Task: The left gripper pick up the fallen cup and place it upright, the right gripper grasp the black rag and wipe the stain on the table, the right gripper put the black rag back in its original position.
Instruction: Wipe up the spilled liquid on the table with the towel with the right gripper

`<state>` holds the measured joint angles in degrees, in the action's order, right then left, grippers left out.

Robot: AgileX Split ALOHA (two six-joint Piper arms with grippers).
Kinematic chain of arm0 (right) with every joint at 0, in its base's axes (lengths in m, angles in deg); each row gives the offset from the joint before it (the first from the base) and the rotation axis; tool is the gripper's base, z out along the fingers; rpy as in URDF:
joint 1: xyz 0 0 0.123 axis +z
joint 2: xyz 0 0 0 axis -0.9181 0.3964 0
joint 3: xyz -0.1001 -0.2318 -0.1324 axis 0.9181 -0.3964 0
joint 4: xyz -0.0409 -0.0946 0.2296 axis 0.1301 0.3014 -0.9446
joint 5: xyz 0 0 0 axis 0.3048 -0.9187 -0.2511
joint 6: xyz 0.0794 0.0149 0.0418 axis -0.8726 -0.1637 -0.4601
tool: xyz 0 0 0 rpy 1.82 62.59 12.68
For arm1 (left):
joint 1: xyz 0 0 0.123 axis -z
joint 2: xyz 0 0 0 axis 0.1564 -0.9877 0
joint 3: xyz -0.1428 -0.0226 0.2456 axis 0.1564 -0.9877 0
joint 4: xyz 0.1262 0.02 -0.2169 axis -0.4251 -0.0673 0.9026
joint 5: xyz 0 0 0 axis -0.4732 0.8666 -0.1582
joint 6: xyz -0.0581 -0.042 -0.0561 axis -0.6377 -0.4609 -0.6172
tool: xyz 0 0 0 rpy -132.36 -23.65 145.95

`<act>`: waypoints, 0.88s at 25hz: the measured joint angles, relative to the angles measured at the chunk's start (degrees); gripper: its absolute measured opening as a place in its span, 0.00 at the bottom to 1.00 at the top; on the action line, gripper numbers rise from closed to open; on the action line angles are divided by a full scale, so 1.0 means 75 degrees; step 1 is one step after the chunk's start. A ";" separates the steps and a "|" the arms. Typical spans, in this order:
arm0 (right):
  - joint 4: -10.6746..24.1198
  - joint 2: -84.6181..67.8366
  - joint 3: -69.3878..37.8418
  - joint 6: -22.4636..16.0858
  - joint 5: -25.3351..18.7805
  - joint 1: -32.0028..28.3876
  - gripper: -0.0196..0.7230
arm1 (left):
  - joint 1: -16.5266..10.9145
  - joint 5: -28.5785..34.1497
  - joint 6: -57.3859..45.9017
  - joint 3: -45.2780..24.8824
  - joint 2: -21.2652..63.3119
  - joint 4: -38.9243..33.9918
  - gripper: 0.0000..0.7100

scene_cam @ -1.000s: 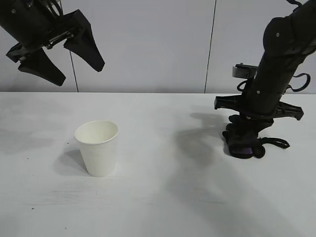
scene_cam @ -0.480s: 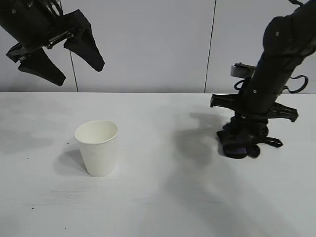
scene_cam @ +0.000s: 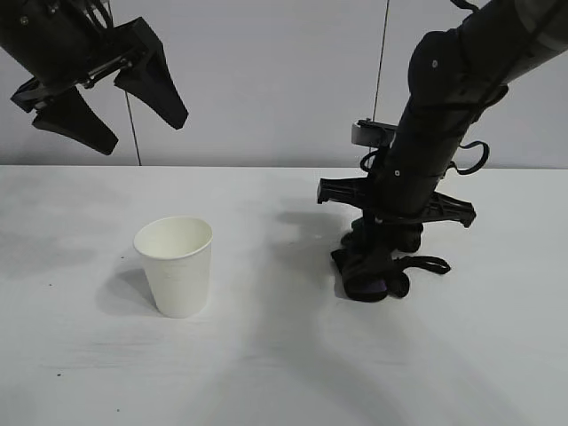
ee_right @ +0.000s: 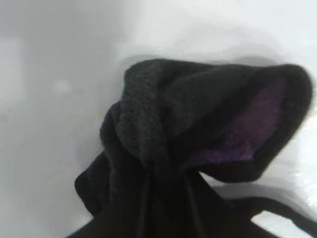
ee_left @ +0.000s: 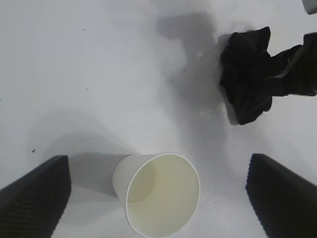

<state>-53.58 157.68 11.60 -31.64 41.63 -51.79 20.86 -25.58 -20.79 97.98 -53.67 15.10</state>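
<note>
The white cup [scene_cam: 176,264] stands upright on the table [scene_cam: 284,373] at the left, and its mouth shows in the left wrist view [ee_left: 158,193]. My left gripper [scene_cam: 144,133] hangs open high above it at the upper left, its fingers [ee_left: 34,198] wide apart on either side of the cup. My right gripper [scene_cam: 377,253] points straight down at the centre right, shut on the black rag [scene_cam: 373,271], which presses on the table. The rag's purple patch [ee_right: 247,134] shows. The stain is hidden; only a faint damp speckle [ee_left: 210,113] lies beside the rag [ee_left: 245,84].
A grey panelled wall [scene_cam: 266,80] rises behind the table's far edge. The rag's thin cord loop [scene_cam: 426,264] trails to the right of it on the table.
My right arm has dragged the black rag leftward across the table, toward the middle. The left gripper and the cup have not moved.
</note>
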 joint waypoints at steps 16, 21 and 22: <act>0.0358 -0.0887 -0.0181 0.0507 -0.1105 -0.1521 0.15 | 0.0000 0.0000 0.0000 0.0000 0.0000 0.0000 0.98; 0.0278 -0.1345 -0.0382 0.0536 -0.1394 -0.1486 0.15 | 0.0000 0.0000 0.0000 0.0000 0.0000 0.0000 0.98; 0.0278 -0.1352 -0.0392 0.0536 -0.1477 -0.1486 0.18 | 0.0000 0.0000 0.0000 0.0000 0.0000 0.0000 0.98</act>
<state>-51.49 147.55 8.66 -27.62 30.55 -62.93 20.86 -25.58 -20.79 97.98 -53.67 15.10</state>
